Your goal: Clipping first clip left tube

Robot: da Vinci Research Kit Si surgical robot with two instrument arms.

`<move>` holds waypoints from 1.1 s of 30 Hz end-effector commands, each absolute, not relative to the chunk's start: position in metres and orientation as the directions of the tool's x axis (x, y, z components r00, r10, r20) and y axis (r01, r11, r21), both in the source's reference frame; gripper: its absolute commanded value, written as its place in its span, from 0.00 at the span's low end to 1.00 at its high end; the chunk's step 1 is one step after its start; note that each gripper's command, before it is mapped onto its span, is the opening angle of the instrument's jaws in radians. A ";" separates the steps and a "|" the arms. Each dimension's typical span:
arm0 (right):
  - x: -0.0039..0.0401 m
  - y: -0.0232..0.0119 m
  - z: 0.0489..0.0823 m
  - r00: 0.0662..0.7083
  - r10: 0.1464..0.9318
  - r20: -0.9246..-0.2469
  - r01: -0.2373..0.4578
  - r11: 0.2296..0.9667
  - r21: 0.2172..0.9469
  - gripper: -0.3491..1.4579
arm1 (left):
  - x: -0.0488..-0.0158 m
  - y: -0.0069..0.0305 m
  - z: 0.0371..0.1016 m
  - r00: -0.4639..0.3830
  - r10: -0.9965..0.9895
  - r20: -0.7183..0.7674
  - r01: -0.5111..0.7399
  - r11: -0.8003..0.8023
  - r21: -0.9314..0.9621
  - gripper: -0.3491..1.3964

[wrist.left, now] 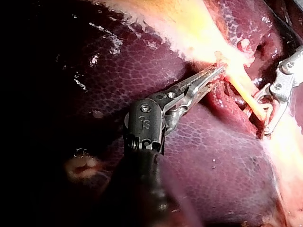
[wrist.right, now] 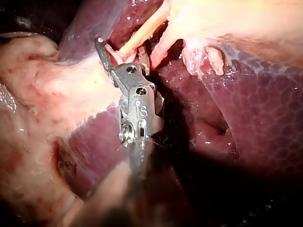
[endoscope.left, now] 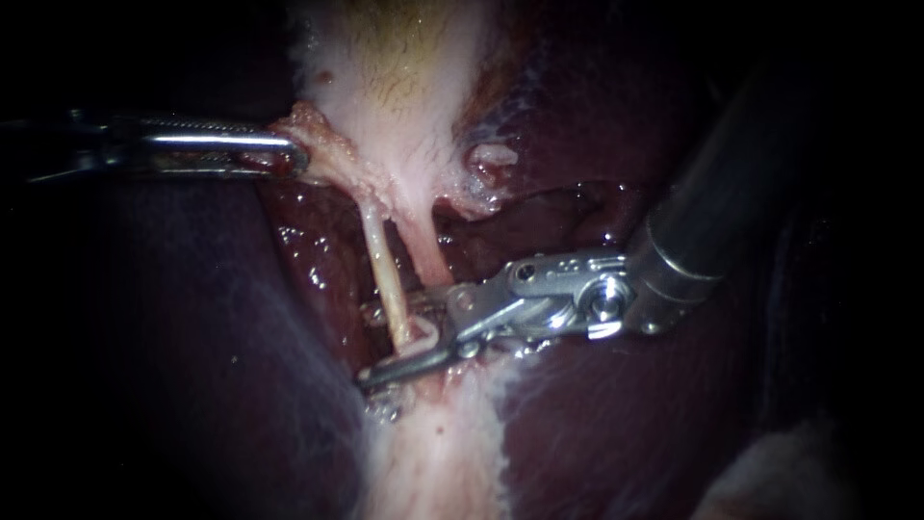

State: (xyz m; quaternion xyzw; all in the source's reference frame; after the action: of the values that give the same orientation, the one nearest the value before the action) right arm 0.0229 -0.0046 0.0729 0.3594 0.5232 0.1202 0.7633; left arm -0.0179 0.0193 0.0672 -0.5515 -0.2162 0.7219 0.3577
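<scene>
My left instrument [endoscope.left: 292,156] comes in from the left, its jaws clenched on the ragged edge of the gallbladder [endoscope.left: 404,87] where that narrows toward the tubes. I judge the hold is there to draw the tissue out to the left and away, so that the two tubes below stand taut and apart from each other over the dark liver [endoscope.left: 192,318]. The left wrist view shows the same grasp: the jaws of the left instrument [wrist.left: 212,74] lie together on pale tissue just beside the start of the left tube [wrist.left: 244,90].

The left tube [endoscope.left: 383,265] is the thin yellowish strand running down from the gallbladder's neck. The pinker right tube [endoscope.left: 430,252] lies just beside it on the right.

My right instrument [endoscope.left: 409,339] comes from the upper right, and its jaws stand apart, one on each side of the left tube's near end. A gap shows around the tube, so they are released, not yet squeezing. From the right wrist view the right instrument [wrist.right: 120,53] meets the left tube [wrist.right: 142,35] crosswise, which I judge suits a square closure. The right tube appears to lie outside the jaws, though they sit near enough that I would check before closing.
</scene>
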 end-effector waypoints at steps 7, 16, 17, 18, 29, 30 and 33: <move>0.0232 -0.0063 0.0703 0.393 0.579 -0.714 0.271 0.669 0.692 0.47 | -0.0179 0.0193 0.0673 -0.136 0.755 -0.642 -0.278 -0.651 -0.707 0.00; 0.0246 -0.0081 0.0680 0.389 0.577 -0.718 0.346 0.631 0.694 0.47 | -0.0179 0.0193 0.0673 -0.135 0.755 -0.642 -0.280 -0.651 -0.706 0.00; 0.0247 -0.0081 0.0679 0.389 0.576 -0.720 0.346 0.632 0.693 0.47 | -0.0179 0.0193 0.0673 -0.135 0.755 -0.642 -0.280 -0.650 -0.706 0.00; 0.0248 -0.0082 0.0678 0.388 0.579 -0.717 0.346 0.630 0.696 0.47 | -0.0179 0.0193 0.0673 -0.135 0.755 -0.642 -0.280 -0.651 -0.706 0.00; 0.0246 -0.0078 0.0680 0.386 0.581 -0.717 0.343 0.631 0.696 0.43 | -0.0179 0.0193 0.0674 -0.135 0.755 -0.642 -0.280 -0.651 -0.706 0.00; 0.0245 -0.0077 0.0681 0.388 0.580 -0.716 0.340 0.632 0.696 0.42 | -0.0179 0.0193 0.0674 -0.135 0.755 -0.642 -0.280 -0.651 -0.706 0.00; 0.0242 -0.0075 0.0682 0.392 0.578 -0.715 0.336 0.634 0.697 0.39 | -0.0179 0.0193 0.0674 -0.135 0.755 -0.642 -0.280 -0.650 -0.706 0.00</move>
State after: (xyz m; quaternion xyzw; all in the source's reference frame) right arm 0.0241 -0.0074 0.0683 0.4187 0.5443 0.0841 0.7220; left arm -0.0179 0.0193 0.0674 -0.5512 -0.2152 0.7221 0.3584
